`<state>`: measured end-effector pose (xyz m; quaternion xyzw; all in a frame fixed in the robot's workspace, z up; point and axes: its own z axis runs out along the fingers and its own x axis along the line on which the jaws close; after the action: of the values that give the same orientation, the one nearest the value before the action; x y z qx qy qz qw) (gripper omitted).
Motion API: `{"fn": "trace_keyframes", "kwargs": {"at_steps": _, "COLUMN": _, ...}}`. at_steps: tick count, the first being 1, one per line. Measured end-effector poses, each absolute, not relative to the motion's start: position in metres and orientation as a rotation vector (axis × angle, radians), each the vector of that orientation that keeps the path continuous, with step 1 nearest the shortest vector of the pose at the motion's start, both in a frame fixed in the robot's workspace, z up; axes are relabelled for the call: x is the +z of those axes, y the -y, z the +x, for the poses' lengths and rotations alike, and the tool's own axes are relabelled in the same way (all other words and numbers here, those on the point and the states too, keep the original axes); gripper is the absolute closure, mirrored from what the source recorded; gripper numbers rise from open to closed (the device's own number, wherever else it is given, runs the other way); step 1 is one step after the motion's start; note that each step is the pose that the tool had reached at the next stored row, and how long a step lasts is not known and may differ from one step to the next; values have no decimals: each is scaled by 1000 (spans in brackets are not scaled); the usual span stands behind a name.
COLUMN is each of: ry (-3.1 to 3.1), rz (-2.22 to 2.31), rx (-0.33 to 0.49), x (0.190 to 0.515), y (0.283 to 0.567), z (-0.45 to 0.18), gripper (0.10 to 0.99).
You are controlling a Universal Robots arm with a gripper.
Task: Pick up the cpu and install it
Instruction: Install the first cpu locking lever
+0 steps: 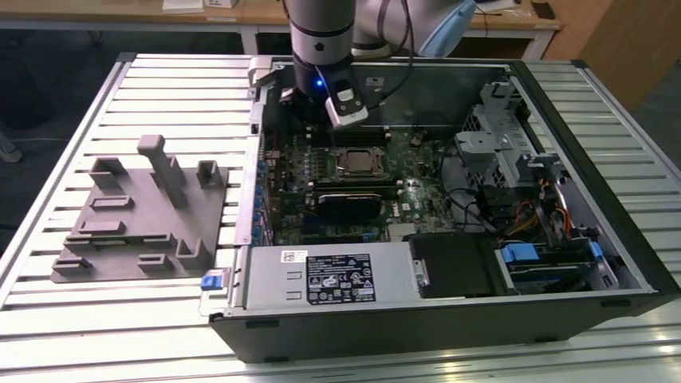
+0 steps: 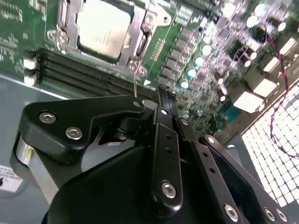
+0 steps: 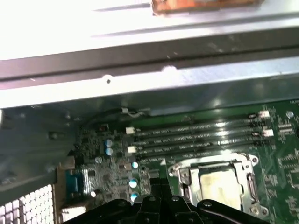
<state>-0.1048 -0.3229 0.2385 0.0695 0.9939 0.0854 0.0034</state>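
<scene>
The cpu (image 2: pixel 102 27) already sits flat in its socket on the motherboard (image 1: pixel 420 171) inside the open computer case (image 1: pixel 596 239), so the end effector (image 2: pixel 161 100) hovers beside it clenched and holding nothing.

A green printed motherboard (image 1: pixel 352 171) lies inside a black metal computer case (image 1: pixel 447 319). The flat square cpu (image 2: pixel 103 27) has a shiny silver-grey top with faint print in the second wrist view. The matte black gripper (image 2: pixel 163 100) carries silver screws. A plain grey plastic fixture (image 1: pixel 133 211) sits on a pale, ribbed metal table (image 1: pixel 64 319). A small blue tab (image 1: pixel 213 280) and a white-and-black label (image 1: pixel 340 278) mark the case front.
</scene>
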Motion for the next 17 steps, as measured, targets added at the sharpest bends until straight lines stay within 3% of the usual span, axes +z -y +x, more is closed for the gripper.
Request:
{"fn": "trace_keyframes", "kwargs": {"at_steps": 7, "ry": -3110, "rz": 214, "rx": 375, "x": 238, "y": 324, "z": -106, "gripper": 980}}
{"fn": "trace_keyframes", "kwargs": {"at_steps": 17, "ry": -3109, "rz": 214, "rx": 383, "x": 238, "y": 324, "z": -98, "gripper": 980}}
